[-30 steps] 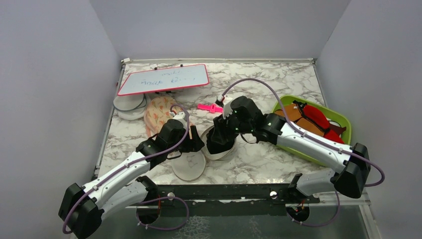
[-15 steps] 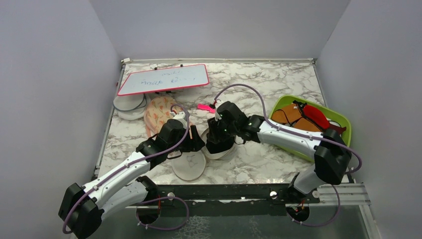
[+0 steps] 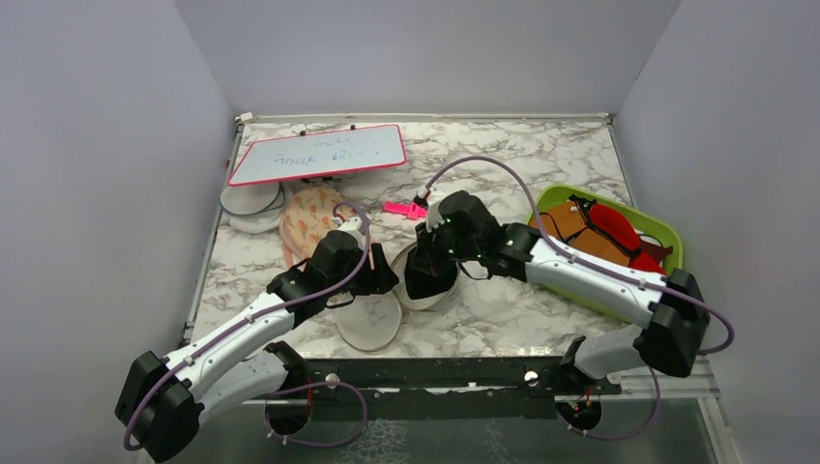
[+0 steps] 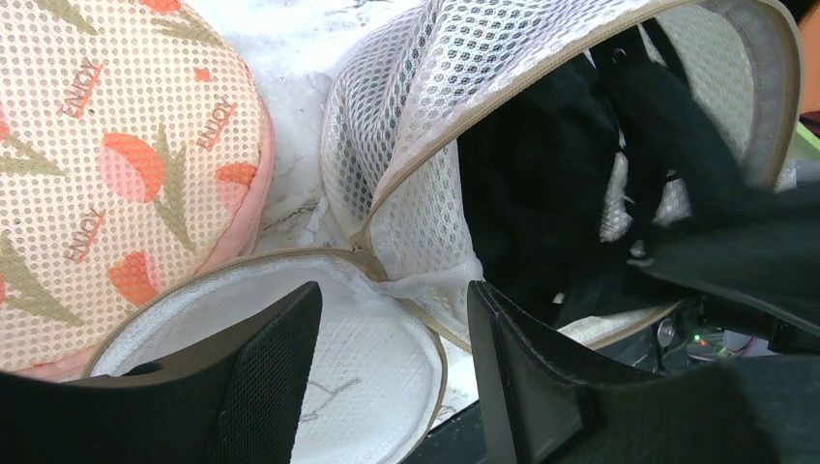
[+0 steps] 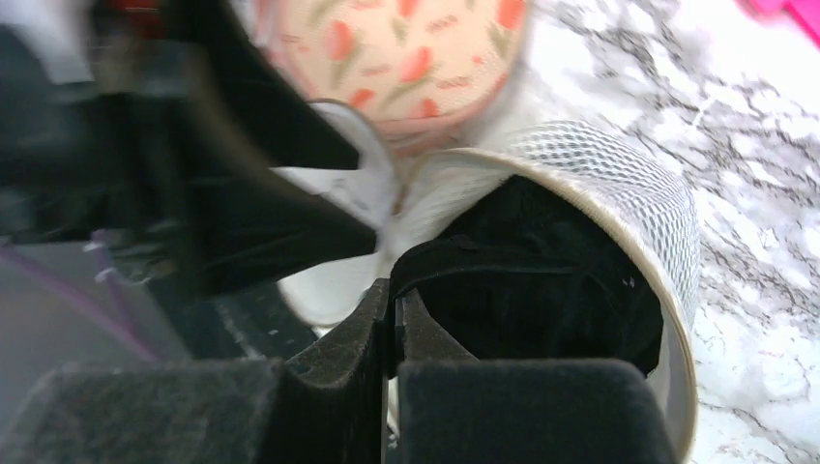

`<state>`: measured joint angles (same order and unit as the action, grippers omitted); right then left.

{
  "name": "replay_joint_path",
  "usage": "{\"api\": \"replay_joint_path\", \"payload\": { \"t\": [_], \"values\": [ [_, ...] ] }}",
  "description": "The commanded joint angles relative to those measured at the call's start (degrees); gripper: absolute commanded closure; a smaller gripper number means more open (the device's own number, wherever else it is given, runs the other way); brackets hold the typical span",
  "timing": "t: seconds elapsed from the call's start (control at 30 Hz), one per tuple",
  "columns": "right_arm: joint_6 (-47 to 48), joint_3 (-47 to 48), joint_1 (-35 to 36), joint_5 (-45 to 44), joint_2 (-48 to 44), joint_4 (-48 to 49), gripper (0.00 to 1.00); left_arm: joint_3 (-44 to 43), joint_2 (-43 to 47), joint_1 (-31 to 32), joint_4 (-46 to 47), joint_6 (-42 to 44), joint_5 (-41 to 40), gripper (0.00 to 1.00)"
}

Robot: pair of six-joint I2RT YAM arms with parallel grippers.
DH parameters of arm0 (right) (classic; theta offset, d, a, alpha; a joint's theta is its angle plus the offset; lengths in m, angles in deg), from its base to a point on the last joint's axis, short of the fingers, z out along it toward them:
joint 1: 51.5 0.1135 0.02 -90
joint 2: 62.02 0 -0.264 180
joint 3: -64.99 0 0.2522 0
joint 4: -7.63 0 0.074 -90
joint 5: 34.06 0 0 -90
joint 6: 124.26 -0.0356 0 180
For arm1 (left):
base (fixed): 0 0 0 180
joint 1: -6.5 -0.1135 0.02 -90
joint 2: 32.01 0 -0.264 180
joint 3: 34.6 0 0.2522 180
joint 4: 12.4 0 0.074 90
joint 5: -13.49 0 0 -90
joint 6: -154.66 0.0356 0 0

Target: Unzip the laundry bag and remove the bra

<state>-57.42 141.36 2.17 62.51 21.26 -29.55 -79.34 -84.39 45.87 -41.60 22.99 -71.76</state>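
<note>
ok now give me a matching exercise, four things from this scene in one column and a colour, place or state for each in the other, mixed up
1 laundry bag
2 bra
3 pouch
4 green tray

a holds red and brown garments
b black, tucked inside an upright mesh half
c unzipped, its two halves spread apart
d peach with a floral print

Pairs: 1-c, 2-b, 3-d, 4-a

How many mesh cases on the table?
2: the open laundry bag at centre, the peach floral pouch left of it. The white round thing under the whiteboard may be a third.
</note>
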Motion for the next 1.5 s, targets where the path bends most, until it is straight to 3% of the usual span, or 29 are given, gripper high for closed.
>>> {"api": "replay_joint_path", "payload": {
  "t": [0.0, 0.3, 0.6, 0.77, 0.9, 1.0, 1.13, 1.23, 1.37, 1.47],
  "values": [
    [2.35, 2.17, 0.47, 8.93, -8.17, -0.66, 0.99, 0.90, -1.07, -0.35, 2.14, 0.45, -0.14, 0.50],
    [0.16, 8.55, 0.40, 8.40, -13.45, 2.76, 0.99, 1.13, -1.77, -0.33, 3.00, -0.01, 1.49, 0.50],
    [4.95, 29.13, 0.44, 5.07, -13.60, -4.49, 0.99, 1.85, -1.05, -0.35, 3.10, -0.21, 1.22, 0.50],
    [10.88, 41.78, 0.45, -3.04, -13.32, -10.67, 0.99, 1.83, -0.66, -0.31, 3.26, -0.25, 1.23, 0.50],
    [14.72, 46.31, 0.40, -8.09, -13.61, -12.06, 0.99, 1.87, -0.40, -0.35, 3.24, -0.34, 1.31, 0.50],
    [18.21, 48.53, 0.46, -17.43, -13.32, -13.85, 0.99, 1.66, 0.05, -0.35, 2.89, -0.41, 1.61, 0.50],
    [24.39, 42.82, 0.46, -38.01, -15.15, -10.73, 0.99, 0.71, 1.48, -0.35, 1.73, -0.57, 1.75, 0.50],
    [29.34, 36.93, 0.35, -48.24, -17.35, -5.08, 0.99, -0.57, 2.45, -0.29, 0.56, -0.25, 1.46, 0.50],
    [38.95, 29.55, -0.36, -59.05, -19.90, 5.29, 0.99, -2.17, 2.72, -0.34, -0.98, 0.51, 1.22, 0.49],
    [43.66, 23.56, -5.56, -60.75, -21.08, 10.12, 0.99, -2.50, 2.70, -0.35, -1.19, 0.54, 1.31, 0.49]
  ]
}}
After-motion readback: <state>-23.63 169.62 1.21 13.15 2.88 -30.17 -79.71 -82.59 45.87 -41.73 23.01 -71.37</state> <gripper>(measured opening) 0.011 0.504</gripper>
